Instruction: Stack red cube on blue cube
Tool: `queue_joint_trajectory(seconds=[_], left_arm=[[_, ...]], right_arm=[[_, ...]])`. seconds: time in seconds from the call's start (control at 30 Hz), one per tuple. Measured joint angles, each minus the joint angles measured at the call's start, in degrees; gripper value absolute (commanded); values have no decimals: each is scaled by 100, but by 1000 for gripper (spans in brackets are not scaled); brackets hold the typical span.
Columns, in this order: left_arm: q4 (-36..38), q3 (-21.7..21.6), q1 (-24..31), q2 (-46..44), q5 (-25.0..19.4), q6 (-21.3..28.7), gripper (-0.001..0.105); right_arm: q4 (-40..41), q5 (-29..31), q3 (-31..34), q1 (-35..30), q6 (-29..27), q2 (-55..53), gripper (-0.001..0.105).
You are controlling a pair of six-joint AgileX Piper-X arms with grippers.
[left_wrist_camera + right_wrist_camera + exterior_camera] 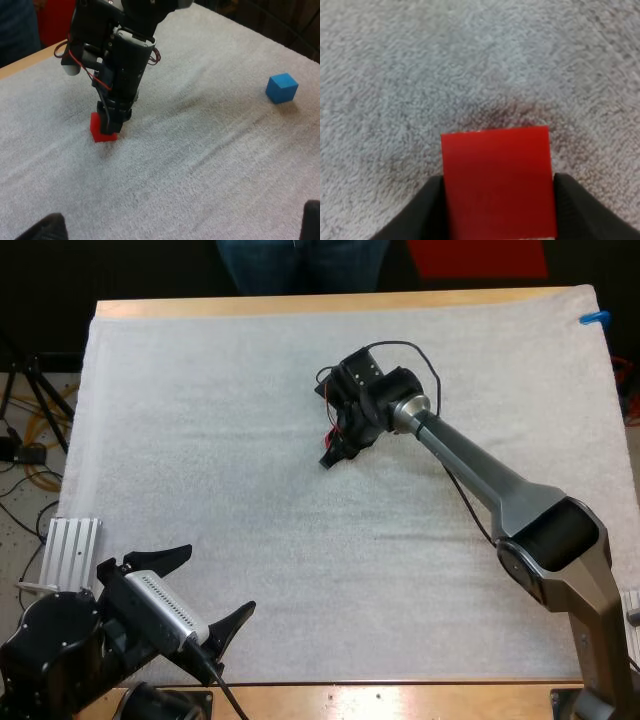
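1. Wooden table (300, 306) w/ white mat (230, 470) over nearly all of it. A person (300, 262) stands at the far side; just the legs show.
2. Right arm (480, 480) comes in from the right edge and runs diag. to the mat's middle-far area. Right claw (337, 452) points down at the mat.
3. Right claw is pinching the red cube (497, 180). In the right wrist view its black fingers (427, 212) press on two opp. sides of the cube, w/ the flat top face between them.
4. Left wrist view: red cube (102, 131) looks to sit on the mat, w/ a small shadow right beside it. Right claw (112, 120) comes straight down on it and its tips cover the cube's upper part. Can't tell for sure whether the cube is a hair off the mat.
5. Blue cube (282, 88) sits on the mat by itself, flat on one face. It is well apart from the red cube and nothing touches it.
6. Left claw (218, 580) is over the mat's near-left corner, spread wide and holding nothing. Its fingertips (45, 227) stand far apart, clear of both cubes.
7. Red cube is not on the blue cube; stacking not yet done.
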Motion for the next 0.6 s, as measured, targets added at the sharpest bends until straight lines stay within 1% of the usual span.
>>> queue_joint_trajectory(seconds=[0.23, 0.43, 0.6], left_arm=[[0, 0, 0, 0, 0, 0, 87], [-14, 0, 0, 0, 0, 0, 87], [-14, 0, 0, 0, 0, 0, 87]], right_arm=[[0, 15, 0, 0, 105, -225, 9], [12, 10, 0, 0, 357, -1020, 9], [386, 10, -14, 0, 655, -1628, 9]])
